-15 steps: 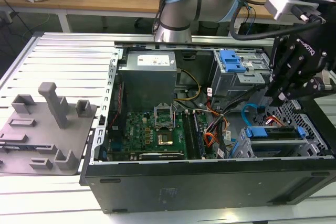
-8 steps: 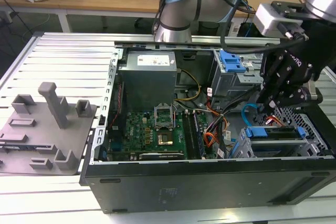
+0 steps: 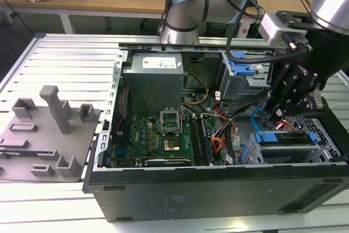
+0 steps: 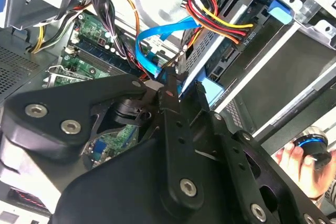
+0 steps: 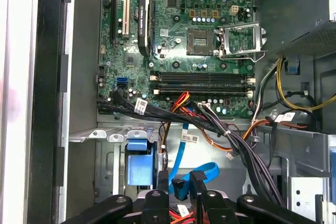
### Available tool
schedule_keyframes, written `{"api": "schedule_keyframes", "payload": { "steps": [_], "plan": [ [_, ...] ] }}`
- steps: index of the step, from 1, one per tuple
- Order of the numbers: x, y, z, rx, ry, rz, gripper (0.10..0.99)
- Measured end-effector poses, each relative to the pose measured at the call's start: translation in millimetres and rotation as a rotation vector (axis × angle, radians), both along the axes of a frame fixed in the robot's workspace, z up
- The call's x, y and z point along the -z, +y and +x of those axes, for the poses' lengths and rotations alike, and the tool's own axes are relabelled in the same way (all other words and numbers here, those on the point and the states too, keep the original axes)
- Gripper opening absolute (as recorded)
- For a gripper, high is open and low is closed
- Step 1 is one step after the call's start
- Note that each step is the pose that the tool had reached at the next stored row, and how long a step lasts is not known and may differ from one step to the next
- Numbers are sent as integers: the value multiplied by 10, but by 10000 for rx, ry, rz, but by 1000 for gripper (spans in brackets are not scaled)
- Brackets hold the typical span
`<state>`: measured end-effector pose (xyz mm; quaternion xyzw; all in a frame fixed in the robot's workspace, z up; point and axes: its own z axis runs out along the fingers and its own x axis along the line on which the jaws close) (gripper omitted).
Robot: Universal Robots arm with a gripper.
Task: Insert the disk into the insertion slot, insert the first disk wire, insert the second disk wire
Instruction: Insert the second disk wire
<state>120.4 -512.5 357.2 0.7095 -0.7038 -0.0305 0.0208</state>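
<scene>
Disk (image 3: 286,138) with its blue frame already sits in the perforated metal slot (image 3: 322,129) at the front corner of the open computer case (image 3: 218,189), so the work now concerns the cables. The hand (image 5: 180,184) hangs just above the drive's rear, fingers nearly closed around the dark plug of the light-blue cable (image 5: 202,172), likely to press it in.

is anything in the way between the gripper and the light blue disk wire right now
Nothing visible. In the first wrist view the gripper sits right at the light-blue disk wire, its dark plug between the fingertips. The black cable bundle runs beside it, not between.
</scene>
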Motion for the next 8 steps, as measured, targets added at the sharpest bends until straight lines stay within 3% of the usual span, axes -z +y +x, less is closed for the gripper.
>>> {"api": "schedule_keyframes", "payload": {
  "steps": [3,5,8],
  "plan": [
    [1,0,0,1,0,-1,290],
    [1,0,0,0,1,-4,161],
    [1,0,0,0,0,-7,161]
  ]
}}
